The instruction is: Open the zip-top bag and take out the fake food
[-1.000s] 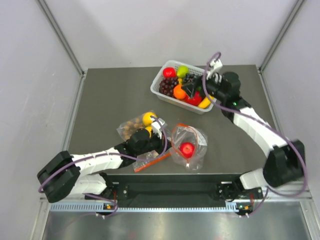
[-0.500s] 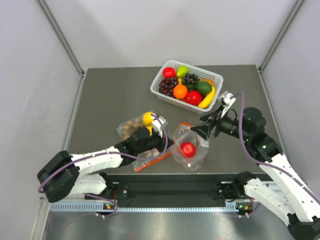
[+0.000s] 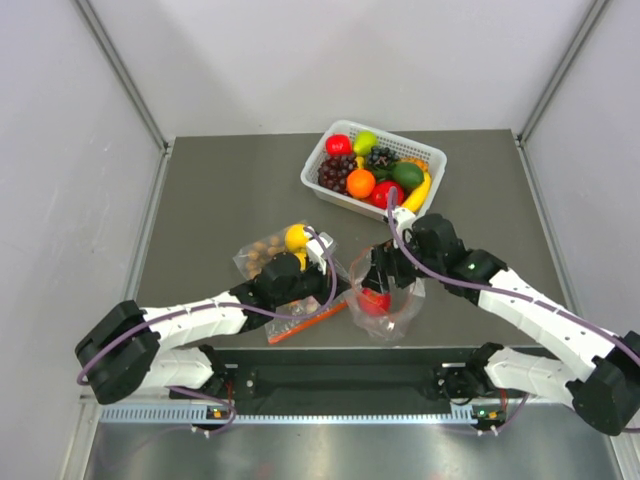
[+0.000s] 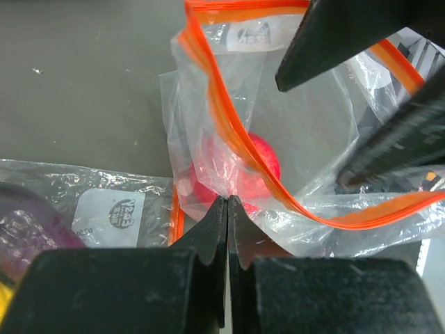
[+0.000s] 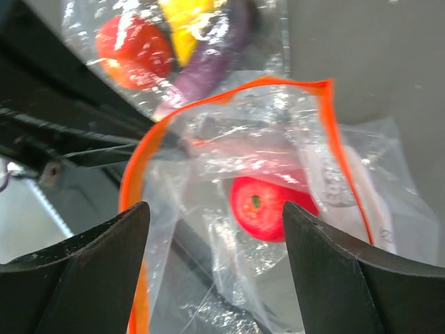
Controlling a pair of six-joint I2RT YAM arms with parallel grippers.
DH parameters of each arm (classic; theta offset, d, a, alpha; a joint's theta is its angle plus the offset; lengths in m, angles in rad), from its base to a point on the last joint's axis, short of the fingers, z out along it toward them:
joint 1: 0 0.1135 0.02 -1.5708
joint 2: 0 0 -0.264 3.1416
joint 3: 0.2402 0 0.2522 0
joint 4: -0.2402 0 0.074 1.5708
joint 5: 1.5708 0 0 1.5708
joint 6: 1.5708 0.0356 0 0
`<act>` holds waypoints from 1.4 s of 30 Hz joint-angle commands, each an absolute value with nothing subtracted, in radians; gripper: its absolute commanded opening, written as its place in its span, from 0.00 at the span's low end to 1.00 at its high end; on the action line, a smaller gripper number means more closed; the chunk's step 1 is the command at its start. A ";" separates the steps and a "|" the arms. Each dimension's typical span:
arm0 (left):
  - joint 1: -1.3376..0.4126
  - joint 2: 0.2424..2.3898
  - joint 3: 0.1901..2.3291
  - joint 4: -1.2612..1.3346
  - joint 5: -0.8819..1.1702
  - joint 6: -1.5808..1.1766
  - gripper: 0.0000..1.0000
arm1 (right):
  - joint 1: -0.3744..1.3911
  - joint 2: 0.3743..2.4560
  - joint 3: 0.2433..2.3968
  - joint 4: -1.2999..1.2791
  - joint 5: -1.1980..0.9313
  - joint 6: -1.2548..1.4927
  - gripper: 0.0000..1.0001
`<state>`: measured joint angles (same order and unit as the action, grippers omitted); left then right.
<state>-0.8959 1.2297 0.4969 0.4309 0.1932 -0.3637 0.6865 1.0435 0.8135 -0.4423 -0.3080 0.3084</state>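
Zip-top bag (image 3: pixel 402 302) now has the right gripper (image 3: pixel 378 278) at its mouth.

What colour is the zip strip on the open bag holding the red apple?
The zip strip is orange-red; the right wrist view shows it best.

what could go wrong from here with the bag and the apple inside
The left claw pinches only a thin fold of the zip-top bag near the mouth; the film may slip free and the mouth collapse.
The open right claw hangs over the mouth; it might snag the orange zip strip or clamp plastic together with the red apple.
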 commanded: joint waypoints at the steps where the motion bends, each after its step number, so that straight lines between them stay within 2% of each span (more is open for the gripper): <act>1: -0.891 1.213 0.517 0.446 0.206 -0.350 0.00 | 0.698 1.037 0.839 -0.456 -0.172 0.333 0.76; 13: -0.891 1.230 0.509 0.463 0.219 -0.336 0.00 | 0.762 1.114 0.755 -0.451 0.024 0.365 0.75; 28: -0.891 1.246 0.502 0.480 0.233 -0.345 0.00 | 0.922 1.279 0.712 -0.270 0.116 0.482 0.78; 40: -0.891 1.215 0.482 0.474 0.229 -0.345 0.00 | 0.959 1.425 0.680 -0.230 0.178 0.502 0.77; 41: -0.891 1.213 0.482 0.476 0.229 -0.344 0.00 | 0.960 1.433 0.677 -0.226 0.178 0.502 0.77; 42: -0.891 1.212 0.480 0.474 0.229 -0.345 0.00 | 0.965 1.448 0.672 -0.221 0.178 0.503 0.71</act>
<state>-0.8818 1.2407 0.4805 0.4309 0.1905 -0.3439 0.9421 1.3678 0.7029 -0.2134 0.1413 0.4870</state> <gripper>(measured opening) 0.010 0.758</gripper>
